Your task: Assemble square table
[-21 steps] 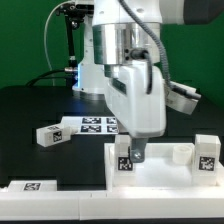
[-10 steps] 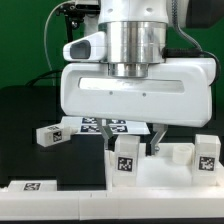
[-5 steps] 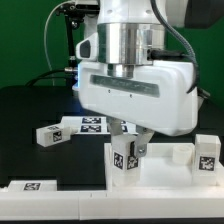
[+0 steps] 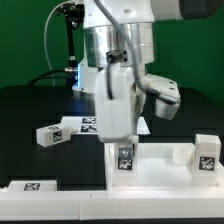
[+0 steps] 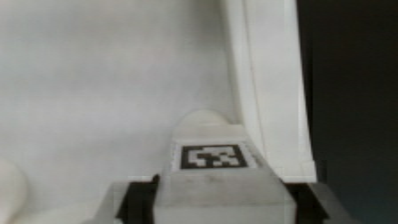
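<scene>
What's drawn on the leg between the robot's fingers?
The leg wears a black-and-white square tag; wrist view best.

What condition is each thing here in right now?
End effector: closed on the gripped white chunky leg.
Gripped leg: upright at a corner of the white plastic tray-like tabletop.
White tagged leg at exterior view's right: upright, untouched.
White tagged leg at exterior view's left: lying loose.

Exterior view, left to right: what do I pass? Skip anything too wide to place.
Lying leg → marker board → held leg in the gripper → short white stub → far-right leg. The tabletop and front bar span too wide to place.
</scene>
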### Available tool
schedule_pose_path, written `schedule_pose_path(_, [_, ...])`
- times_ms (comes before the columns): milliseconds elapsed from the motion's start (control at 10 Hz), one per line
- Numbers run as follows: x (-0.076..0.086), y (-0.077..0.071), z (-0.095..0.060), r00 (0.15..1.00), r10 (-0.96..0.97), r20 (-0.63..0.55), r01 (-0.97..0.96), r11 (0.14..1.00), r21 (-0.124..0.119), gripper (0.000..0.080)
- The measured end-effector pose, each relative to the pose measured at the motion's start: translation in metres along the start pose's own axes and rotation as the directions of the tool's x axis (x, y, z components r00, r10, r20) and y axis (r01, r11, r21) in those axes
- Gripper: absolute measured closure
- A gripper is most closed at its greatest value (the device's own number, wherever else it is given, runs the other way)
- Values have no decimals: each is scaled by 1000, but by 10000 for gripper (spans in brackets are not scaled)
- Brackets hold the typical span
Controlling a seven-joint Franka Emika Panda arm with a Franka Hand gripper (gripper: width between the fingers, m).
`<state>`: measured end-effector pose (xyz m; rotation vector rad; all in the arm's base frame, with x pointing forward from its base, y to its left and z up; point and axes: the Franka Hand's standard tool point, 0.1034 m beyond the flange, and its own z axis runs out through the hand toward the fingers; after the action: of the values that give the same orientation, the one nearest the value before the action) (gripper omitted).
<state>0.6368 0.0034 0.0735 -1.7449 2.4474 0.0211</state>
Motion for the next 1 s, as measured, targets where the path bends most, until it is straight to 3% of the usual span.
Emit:
schedule_pose_path(300, [3,1,1,995,97,-14,-97,995,2,512])
schedule_pose_path(400, [3,1,1,995,102,-13,-102,995,2,437])
schedule_pose_path(500, [3,1,1,995,100,-13,-100,995,2,301])
schedule_pose_path(600, [2,0,-1,996,86,-12,-86,996,3,301])
schedule_pose_path(700, [-2,0,-12,999,51,1,-51,999,9,183])
schedule_pose_path(800, [-12,5,-28,999,32,17,-32,999,16,160])
schedule_pose_path(900, [-26,17,-44,1000,3,25,-3,1000,8,160])
schedule_pose_path(1000, [-34,25,-50,1000,-25,9,25,999,-25,151])
